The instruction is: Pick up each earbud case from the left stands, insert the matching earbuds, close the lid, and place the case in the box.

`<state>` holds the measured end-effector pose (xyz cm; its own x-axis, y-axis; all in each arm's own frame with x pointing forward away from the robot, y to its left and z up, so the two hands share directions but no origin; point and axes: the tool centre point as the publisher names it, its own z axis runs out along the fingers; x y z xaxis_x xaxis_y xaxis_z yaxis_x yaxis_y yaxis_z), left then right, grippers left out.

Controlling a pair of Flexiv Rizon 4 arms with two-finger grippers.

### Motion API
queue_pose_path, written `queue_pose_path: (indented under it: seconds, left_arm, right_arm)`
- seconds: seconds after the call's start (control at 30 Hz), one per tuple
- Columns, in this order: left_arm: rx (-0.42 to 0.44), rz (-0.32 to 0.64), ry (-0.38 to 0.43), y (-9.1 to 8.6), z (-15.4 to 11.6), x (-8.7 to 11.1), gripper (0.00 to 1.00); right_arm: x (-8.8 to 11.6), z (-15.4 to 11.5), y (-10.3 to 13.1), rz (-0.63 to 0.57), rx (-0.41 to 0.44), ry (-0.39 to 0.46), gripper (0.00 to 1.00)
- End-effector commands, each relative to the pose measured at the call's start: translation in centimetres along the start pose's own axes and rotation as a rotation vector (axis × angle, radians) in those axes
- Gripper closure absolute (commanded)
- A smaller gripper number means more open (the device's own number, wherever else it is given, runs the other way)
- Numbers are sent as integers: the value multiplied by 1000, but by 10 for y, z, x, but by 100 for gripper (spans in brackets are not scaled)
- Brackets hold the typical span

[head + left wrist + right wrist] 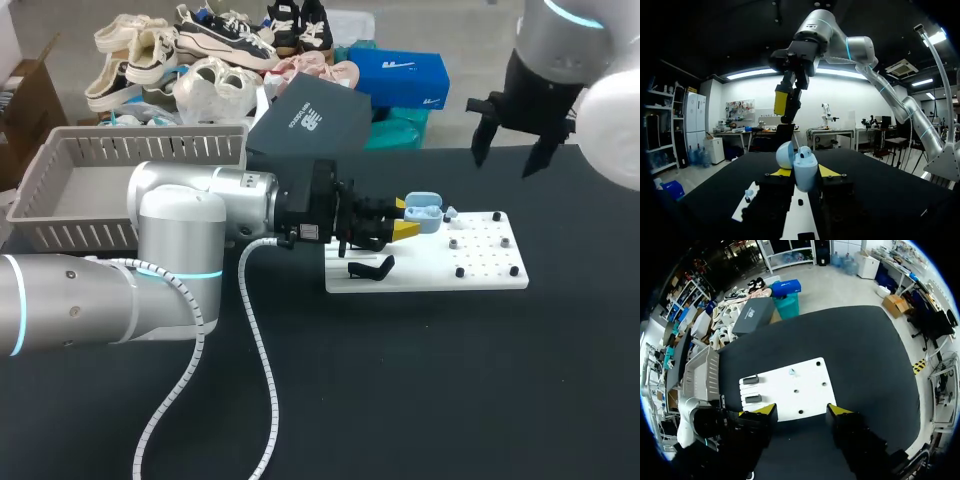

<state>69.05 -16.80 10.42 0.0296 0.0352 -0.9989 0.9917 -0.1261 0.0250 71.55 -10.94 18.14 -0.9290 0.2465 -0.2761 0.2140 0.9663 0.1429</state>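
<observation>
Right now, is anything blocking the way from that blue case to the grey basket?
Nothing visible does. The blue case sits in the left pincer over the white board; only that arm itself lies between it and the grey basket.

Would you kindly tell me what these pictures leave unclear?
- Inside of the open light blue plastic earbud case: left wrist view, its own shell hides it; head view, too small.
- The small pale piece on the flat white board: right wrist view, too small to identify.
</observation>
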Motion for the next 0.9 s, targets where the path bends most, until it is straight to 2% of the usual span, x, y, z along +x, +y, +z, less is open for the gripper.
queue_pose_path:
  seconds: [0.03, 0.23, 0.4, 0.53, 0.8, 0.9]
  left_arm:
    - [-3, 1, 0, 0, 1, 0, 100]
    - [-3, 1, 0, 0, 1, 0, 100]
    - [-3, 1, 0, 0, 1, 0, 100]
    - [-3, 1, 0, 0, 1, 0, 100]
    - [-3, 1, 0, 0, 1, 0, 100]
    - [-3, 1, 0, 0, 1, 0, 100]
  right_arm:
    - [-5, 17, -8, -18, -92, -2, 40]
    - [-16, 41, -7, -34, -98, 29, 47]
    - [-19, 62, -3, 17, -65, 81, 52]
    - [-19, 76, 1, 53, -41, 119, 51]
    - [-17, 96, 5, 97, -53, 129, 39]
    - [-15, 103, 5, 103, -71, 125, 42]
